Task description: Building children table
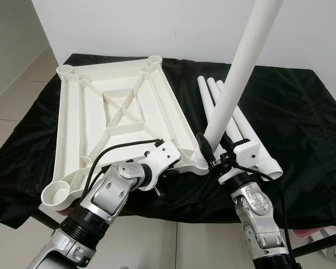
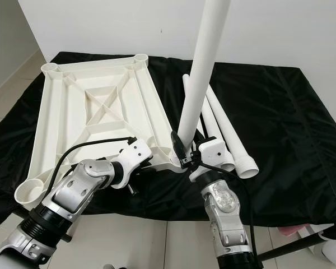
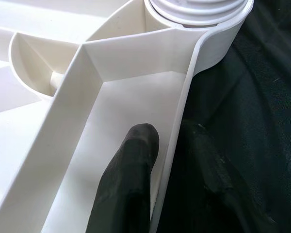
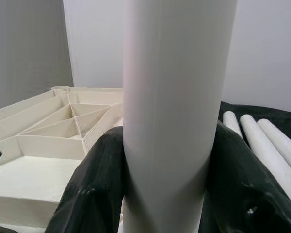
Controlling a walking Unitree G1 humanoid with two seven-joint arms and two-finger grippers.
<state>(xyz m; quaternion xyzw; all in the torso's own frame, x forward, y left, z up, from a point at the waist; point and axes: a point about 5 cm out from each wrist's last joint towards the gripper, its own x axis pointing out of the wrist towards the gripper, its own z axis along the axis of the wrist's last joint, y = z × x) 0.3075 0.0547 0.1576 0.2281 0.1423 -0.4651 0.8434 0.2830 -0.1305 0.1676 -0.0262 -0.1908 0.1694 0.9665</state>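
Our right pincer clamps the upright leg low, above the near-right corner socket. Our left pincer pinches the tabletop rim just left, steadying it. The plastic looks light, stiff, slippery; three spare legs lie right.

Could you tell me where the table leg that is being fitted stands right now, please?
The upright leg stands in the near right corner socket of the upturned tabletop, gripped by the right gripper, with three spare legs lying just right of it.
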